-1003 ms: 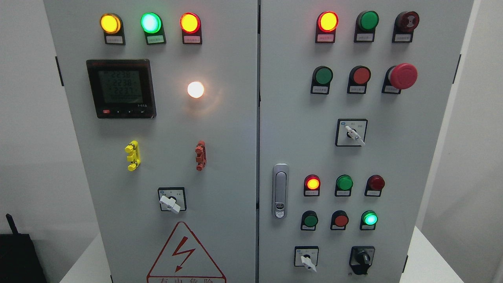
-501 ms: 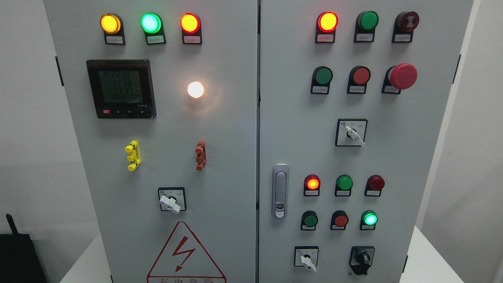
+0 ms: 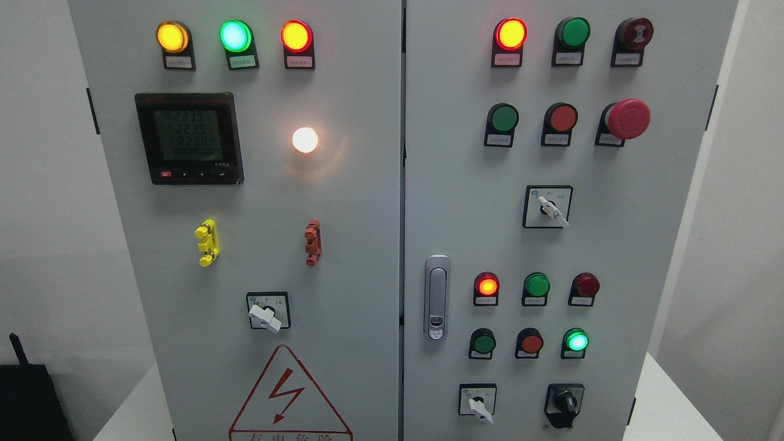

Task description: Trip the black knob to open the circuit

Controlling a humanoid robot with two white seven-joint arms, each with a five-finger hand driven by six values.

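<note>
The black knob (image 3: 566, 403) is a rotary switch at the bottom right of the grey cabinet's right door (image 3: 612, 257), its pointer tilted slightly right of straight up. A lit green lamp (image 3: 576, 340) sits just above it. Neither of my hands nor arms shows anywhere in the head view.
The right door also carries a white selector (image 3: 479, 409) left of the knob, another white selector (image 3: 550, 209), a red mushroom button (image 3: 628, 118), several lamps and buttons, and a silver door latch (image 3: 437, 297). The left door holds a meter (image 3: 188, 138), a white selector (image 3: 265, 316) and lamps.
Only the meter's digits flicker; the knob, switches and lamps stay as they were.
</note>
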